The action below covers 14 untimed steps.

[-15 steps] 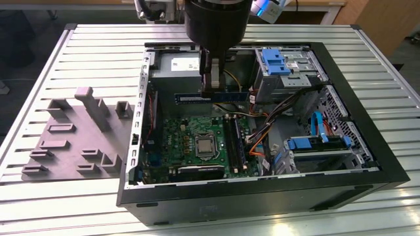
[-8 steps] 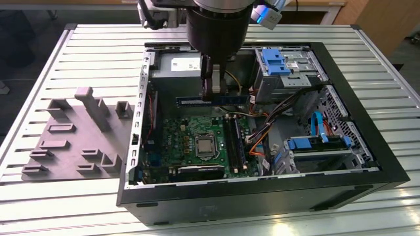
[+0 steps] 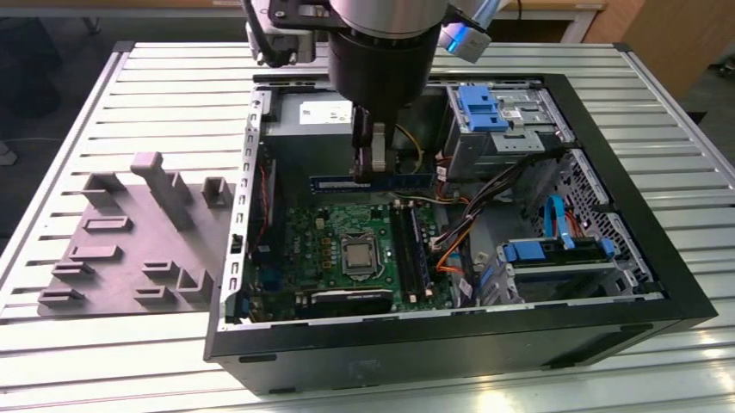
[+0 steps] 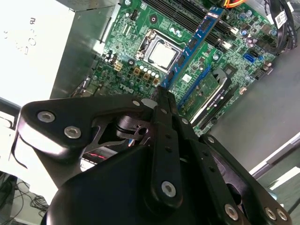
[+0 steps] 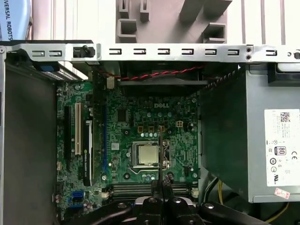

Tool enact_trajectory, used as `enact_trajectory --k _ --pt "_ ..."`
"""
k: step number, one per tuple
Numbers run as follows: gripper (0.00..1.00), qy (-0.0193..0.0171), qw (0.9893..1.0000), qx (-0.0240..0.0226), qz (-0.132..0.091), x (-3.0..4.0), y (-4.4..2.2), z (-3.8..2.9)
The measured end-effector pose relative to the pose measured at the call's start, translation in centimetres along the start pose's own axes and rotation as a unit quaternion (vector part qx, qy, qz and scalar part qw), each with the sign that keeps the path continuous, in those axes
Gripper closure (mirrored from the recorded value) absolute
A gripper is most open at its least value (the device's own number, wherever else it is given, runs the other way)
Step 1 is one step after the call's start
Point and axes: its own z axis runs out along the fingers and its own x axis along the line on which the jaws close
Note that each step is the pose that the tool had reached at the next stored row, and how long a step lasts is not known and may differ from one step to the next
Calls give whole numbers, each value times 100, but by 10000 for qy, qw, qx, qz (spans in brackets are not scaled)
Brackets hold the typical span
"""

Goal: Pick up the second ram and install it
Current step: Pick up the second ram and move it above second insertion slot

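Observation:
My gripper [image 3: 370, 176] hangs inside the open computer case [image 3: 643, 310], shut on the second ram [image 3: 402, 182]. The ram is a thin bluish-green stick with black chips, held level and on edge above the green motherboard [image 3: 333, 228]. In the second wrist view the ram [image 4: 192, 44] runs out from my gripper [image 4: 162, 93] past the processor socket [image 4: 161, 55]. In the first wrist view the ram [image 5: 160, 154] shows edge-on as a thin line above my gripper [image 5: 160, 187]. The black memory slots [image 3: 411, 249] lie below the ram, on the exterior view's right of the socket.
A grey power supply [image 3: 316, 129] fills the far corner of the case. Orange and black cables [image 3: 453, 245] and blue drive bays [image 3: 483, 107] crowd the exterior view's right. A grey fixture block [image 3: 138, 241] lies on the slatted table [image 3: 115, 361] outside the case. An expansion card [image 4: 206, 93] stands on the board.

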Motion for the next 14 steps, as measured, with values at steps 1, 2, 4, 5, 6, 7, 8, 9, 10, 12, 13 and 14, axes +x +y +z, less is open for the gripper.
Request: enact_trajectory --k 1,2,4,5,6,7,8,9,10,12,13,14 --pt "89 0 10000 0 0 0 -2 11" --pt "89 0 10000 0 0 1 -5 22" --pt "89 0 10000 0 0 2 -9 42" --pt "89 0 10000 0 0 2 -11 53" --pt "89 0 10000 0 0 2 -13 63" --pt "89 0 10000 0 0 3 -15 72" --pt "89 0 10000 0 0 3 -17 81" --pt "89 0 10000 0 0 3 -18 90" --pt "89 0 10000 0 0 4 -19 97" --pt "89 0 10000 0 0 5 -22 114" --pt "89 0 10000 0 0 5 -24 121" --pt "89 0 10000 0 0 6 -25 130"
